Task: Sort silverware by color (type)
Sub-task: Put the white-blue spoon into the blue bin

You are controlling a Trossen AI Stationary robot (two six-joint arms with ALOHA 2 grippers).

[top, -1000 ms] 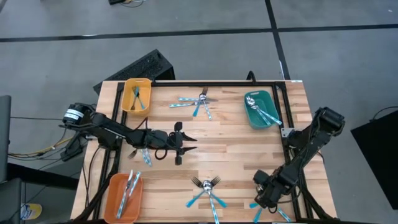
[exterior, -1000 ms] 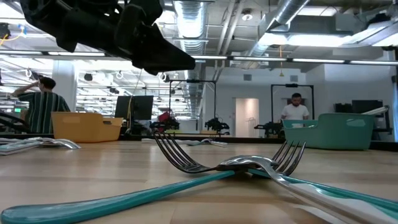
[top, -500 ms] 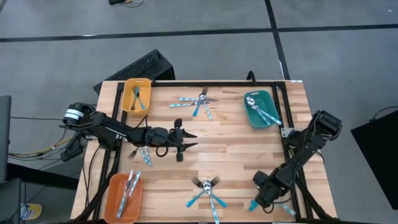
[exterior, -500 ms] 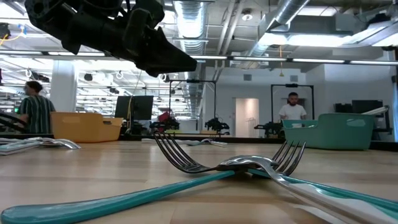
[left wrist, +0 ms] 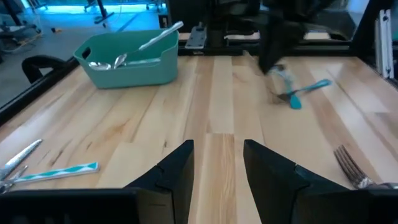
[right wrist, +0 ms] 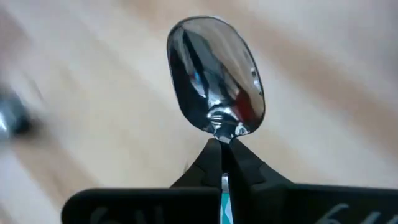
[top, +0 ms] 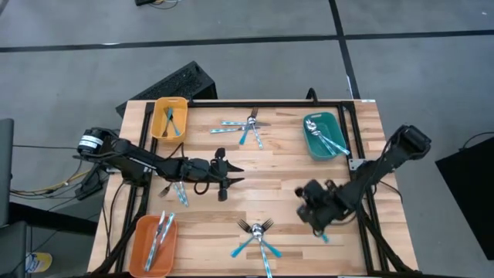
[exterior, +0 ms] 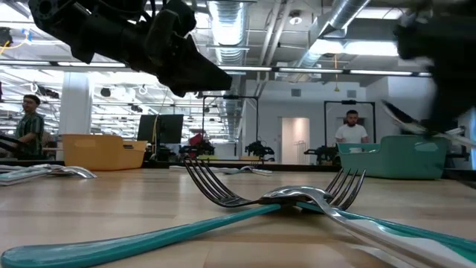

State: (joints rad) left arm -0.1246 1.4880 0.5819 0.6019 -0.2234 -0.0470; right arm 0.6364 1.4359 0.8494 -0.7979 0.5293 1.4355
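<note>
The silverware has silver heads and light-blue handles. My right gripper [top: 312, 212] is over the table's right middle, shut on a spoon [right wrist: 214, 74] whose bowl sticks out past the fingertips. My left gripper [top: 235, 174] hovers open over the table's left middle with nothing between its fingers [left wrist: 180, 171]. Crossed forks [top: 258, 232] lie on the wood near the front edge. More pieces [top: 247, 127] lie at the far middle, and a few [top: 179, 193] lie under the left arm. My right gripper pinches the spoon at its neck [right wrist: 222, 134], where the bowl meets the handle, between its two fingertips [right wrist: 205, 165]. The handle runs back between the fingers. The spoon is lifted clear of the table.
A yellow tray [top: 157, 116] at the far left holds pieces. A teal tray [top: 310, 143] at the far right holds spoons. An orange tray [top: 139, 247] at the near left holds pieces. Bare wood lies between the two grippers. People stand in the room behind.
My right gripper has risen from the table's near right corner and swung toward the middle of the table, tipping less steeply downward. The spoon has come up off the wood with it. My left gripper has stayed in place.
</note>
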